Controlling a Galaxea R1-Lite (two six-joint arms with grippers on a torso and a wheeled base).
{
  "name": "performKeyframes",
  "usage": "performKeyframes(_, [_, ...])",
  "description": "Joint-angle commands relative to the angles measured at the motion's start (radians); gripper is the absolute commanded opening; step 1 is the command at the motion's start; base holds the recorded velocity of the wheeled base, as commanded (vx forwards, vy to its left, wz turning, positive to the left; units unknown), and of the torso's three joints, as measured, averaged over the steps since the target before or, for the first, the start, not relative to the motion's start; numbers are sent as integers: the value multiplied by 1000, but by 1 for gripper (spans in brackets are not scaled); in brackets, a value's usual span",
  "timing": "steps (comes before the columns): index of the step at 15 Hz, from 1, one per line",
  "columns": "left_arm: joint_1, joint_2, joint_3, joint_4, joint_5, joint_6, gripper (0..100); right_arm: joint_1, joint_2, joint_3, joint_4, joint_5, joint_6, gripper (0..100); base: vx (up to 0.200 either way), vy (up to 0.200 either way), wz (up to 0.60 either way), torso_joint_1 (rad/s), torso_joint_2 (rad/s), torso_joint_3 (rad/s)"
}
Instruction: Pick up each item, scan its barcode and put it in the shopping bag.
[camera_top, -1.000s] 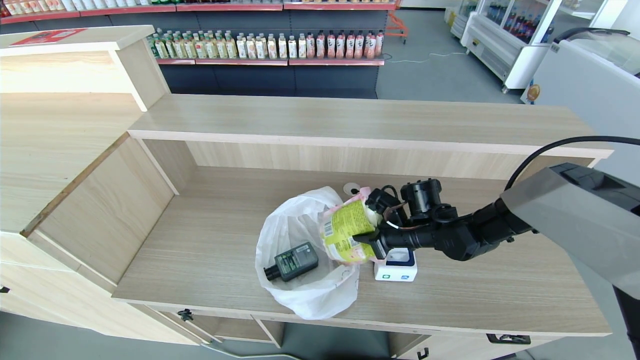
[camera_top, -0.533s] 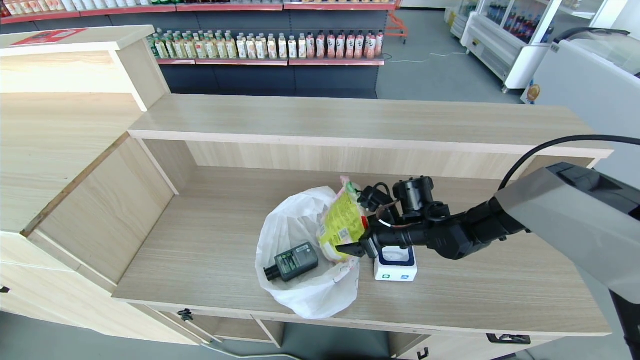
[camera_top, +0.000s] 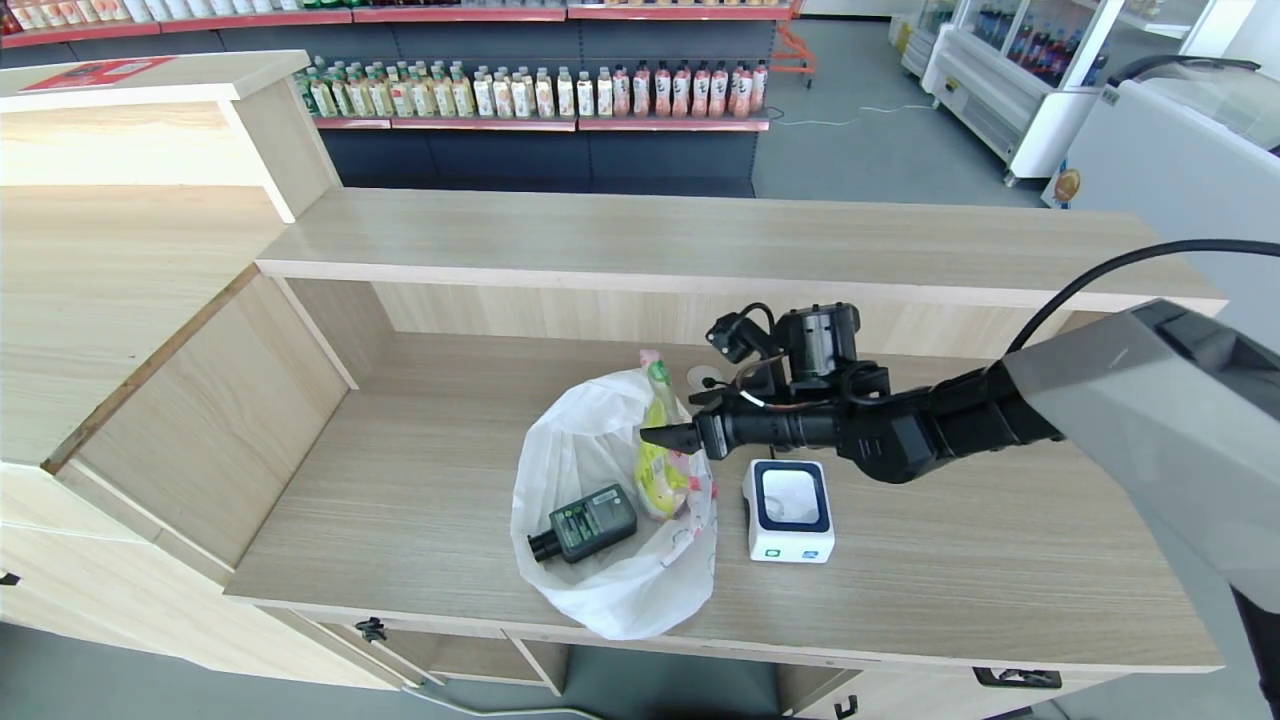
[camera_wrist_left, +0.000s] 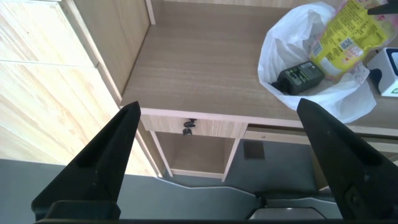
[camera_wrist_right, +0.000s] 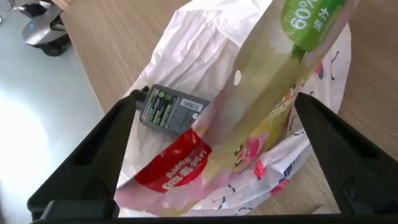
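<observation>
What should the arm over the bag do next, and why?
Probably draw the right gripper up and away from the shopping bag: it is open, and the yellow snack packet already stands inside the bag beside the dark bottle.

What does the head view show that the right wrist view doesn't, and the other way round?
Head view adds the white scanner on the counter, right of the shopping bag. Right wrist view adds the right pincer open, fingers either side of the yellow-green pouch. Shared: the shopping bag, the dark bottle in it, the pouch standing in it.
</observation>
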Motion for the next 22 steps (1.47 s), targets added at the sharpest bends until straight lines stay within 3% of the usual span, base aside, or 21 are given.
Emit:
performKeyframes(1, [0, 0, 0, 0, 0, 0, 100, -7, -80, 1, -2, -1, 68, 100, 0, 0, 0, 0, 0, 0])
performKeyframes(4, [0, 0, 0, 0, 0, 0, 100, -70, -244, 125, -2, -4, 177, 100, 0, 0, 0, 0, 0, 0])
performKeyframes(8, [0, 0, 0, 0, 0, 0, 100, -216, -540, 418, 2, -4, 185, 100, 0, 0, 0, 0, 0, 0])
performKeyframes(12, [0, 0, 0, 0, 0, 0, 100, -355, -802, 588, 102, -30, 189, 100, 0, 0, 0, 0, 0, 0])
performKeyframes(15, [0, 0, 0, 0, 0, 0, 100, -446, -977, 688, 206, -199, 186, 100, 0, 0, 0, 0, 0, 0])
performKeyframes(17, [0, 0, 0, 0, 0, 0, 100, -515, -1207, 795, 360, -314, 188, 100, 0, 0, 0, 0, 0, 0])
performKeyframes(19, [0, 0, 0, 0, 0, 0, 100, -547, -1344, 894, 387, -396, 188, 100, 0, 0, 0, 0, 0, 0])
performKeyframes(20, [0, 0, 0, 0, 0, 0, 100, -553, -1546, 1062, 392, -437, 180, 100, 0, 0, 0, 0, 0, 0])
performKeyframes(22, [0, 0, 0, 0, 0, 0, 100, -547, -1758, 1219, 393, -471, 139, 100, 0, 0, 0, 0, 0, 0])
